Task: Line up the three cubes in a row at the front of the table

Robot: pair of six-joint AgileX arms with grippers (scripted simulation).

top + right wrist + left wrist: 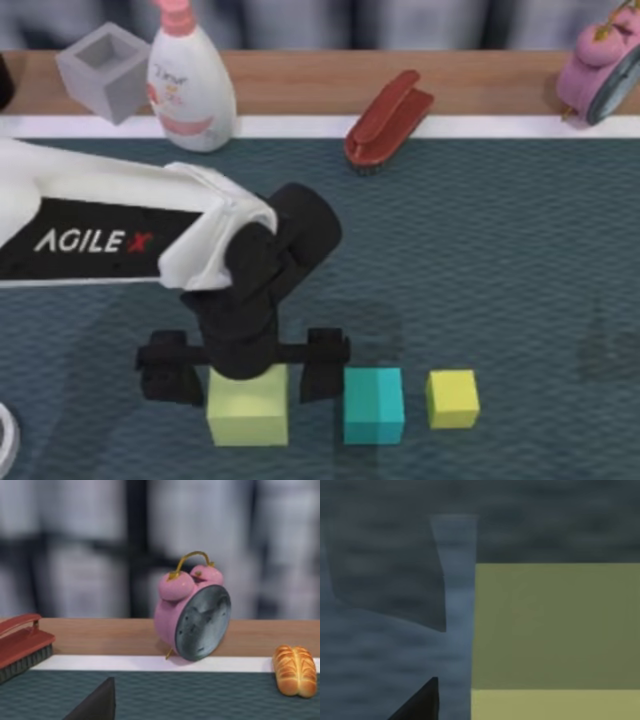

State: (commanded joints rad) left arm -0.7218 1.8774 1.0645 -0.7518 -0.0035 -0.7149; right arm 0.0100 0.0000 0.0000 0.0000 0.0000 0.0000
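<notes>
Three cubes stand in a row near the table's (500, 260) front edge: the larger pale yellow-green cube (247, 407) on the left, the teal cube (373, 404) in the middle, the small bright yellow cube (452, 398) on the right. My left gripper (245, 375) hovers over the pale cube's back edge, open, with its fingers spread wider than the cube. The lower right of the left wrist view is filled by that cube (555, 630), and one dark finger (422, 702) stands clear of its side. My right arm is outside the top view. Its wrist view shows one finger (100, 702) over the mat.
Along the back band stand a grey hollow block (103, 70), a white lotion bottle (188, 85), a red brush (388, 117) and a pink alarm clock (600, 65). A bread roll (295, 670) lies beside the clock. A white round object (5, 440) sits at the front left corner.
</notes>
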